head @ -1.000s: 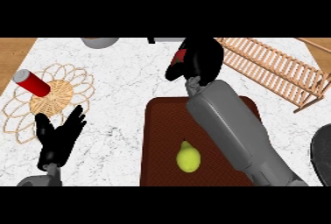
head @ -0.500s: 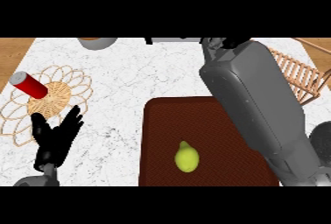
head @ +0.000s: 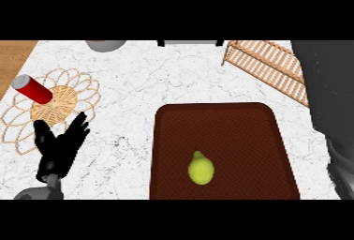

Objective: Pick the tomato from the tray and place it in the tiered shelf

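Note:
The dark brown tray [head: 221, 117] lies on the white marble counter and holds only a yellow-green pear [head: 200, 168]. No tomato shows anywhere. The wooden slatted tiered shelf [head: 266, 63] stands at the back right. My right forearm [head: 325, 93] fills the right edge as a grey mass beside and partly over the shelf; its hand is out of the picture. My left hand [head: 59, 147] rests open at the lower left, fingers up, well apart from the tray.
A red can [head: 33, 89] lies on a woven wicker mat [head: 62, 105] at the left. A grey bowl [head: 105, 45] and a dark object [head: 190, 42] sit at the counter's back edge. Wooden surface [head: 14, 49] shows at the far left.
My right arm swung from above the tray's back edge to the far right, and its hand, which held something red, left the picture. The left hand stayed put.

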### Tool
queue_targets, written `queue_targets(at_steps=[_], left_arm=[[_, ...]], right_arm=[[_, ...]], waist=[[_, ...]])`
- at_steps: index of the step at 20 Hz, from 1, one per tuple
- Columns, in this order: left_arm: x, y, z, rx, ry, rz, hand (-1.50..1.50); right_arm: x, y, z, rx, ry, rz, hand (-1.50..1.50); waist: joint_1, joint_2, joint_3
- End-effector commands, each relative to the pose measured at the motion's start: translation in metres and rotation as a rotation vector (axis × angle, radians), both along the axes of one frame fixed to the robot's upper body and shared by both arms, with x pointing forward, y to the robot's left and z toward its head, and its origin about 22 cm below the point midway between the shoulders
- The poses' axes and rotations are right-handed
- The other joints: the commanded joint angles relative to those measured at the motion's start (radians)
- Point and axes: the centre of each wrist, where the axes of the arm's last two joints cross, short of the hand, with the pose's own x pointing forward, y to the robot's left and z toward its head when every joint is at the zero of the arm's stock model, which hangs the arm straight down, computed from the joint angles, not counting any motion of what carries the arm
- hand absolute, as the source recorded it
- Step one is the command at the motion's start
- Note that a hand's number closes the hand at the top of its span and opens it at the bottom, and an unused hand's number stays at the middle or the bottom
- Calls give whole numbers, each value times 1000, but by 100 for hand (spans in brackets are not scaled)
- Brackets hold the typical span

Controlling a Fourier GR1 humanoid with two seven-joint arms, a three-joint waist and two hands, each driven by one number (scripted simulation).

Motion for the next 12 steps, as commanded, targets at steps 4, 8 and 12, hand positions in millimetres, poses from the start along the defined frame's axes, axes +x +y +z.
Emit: queue_targets(at_steps=[4, 8, 12], left_arm=[[1, -8, -7, 7, 17, -15, 0], [4, -8, 0, 1, 2, -8, 0], [1, 3, 5, -14, 3, -7, 0]], right_arm=[[7, -41, 32, 44, 70, -111, 150], [22, -67, 32, 49, 115, -80, 150], [25, -90, 26, 27, 183, -51, 150]], waist=[[7, 5, -2], [13, 7, -2], [9, 5, -2]])
